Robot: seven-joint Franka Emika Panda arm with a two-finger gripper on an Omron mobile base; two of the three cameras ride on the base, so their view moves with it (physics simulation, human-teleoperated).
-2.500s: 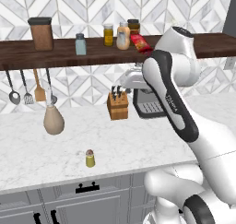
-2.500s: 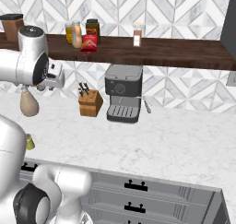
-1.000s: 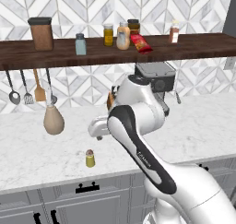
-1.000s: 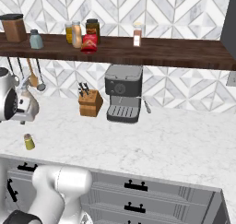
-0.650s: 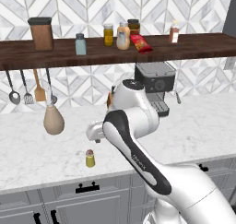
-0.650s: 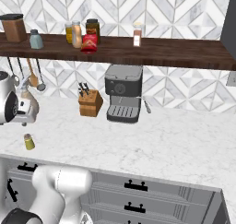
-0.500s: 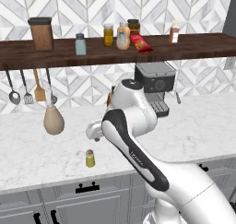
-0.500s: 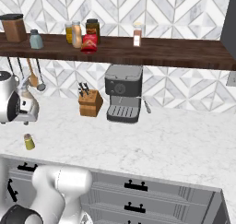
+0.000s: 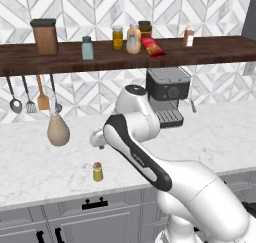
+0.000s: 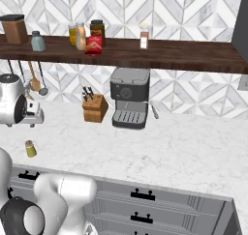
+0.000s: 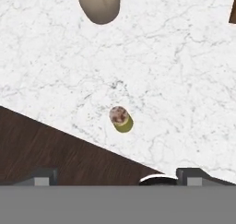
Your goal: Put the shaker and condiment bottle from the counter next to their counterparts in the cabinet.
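Hand view: shaker [image 11: 121, 119] upright between, beyond spread fingers [image 11: 44, 176].

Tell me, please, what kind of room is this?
Most likely a kitchen. A white marble counter carries a grey espresso machine and a wooden knife block, and metal cooking utensils hang under a dark wooden shelf.
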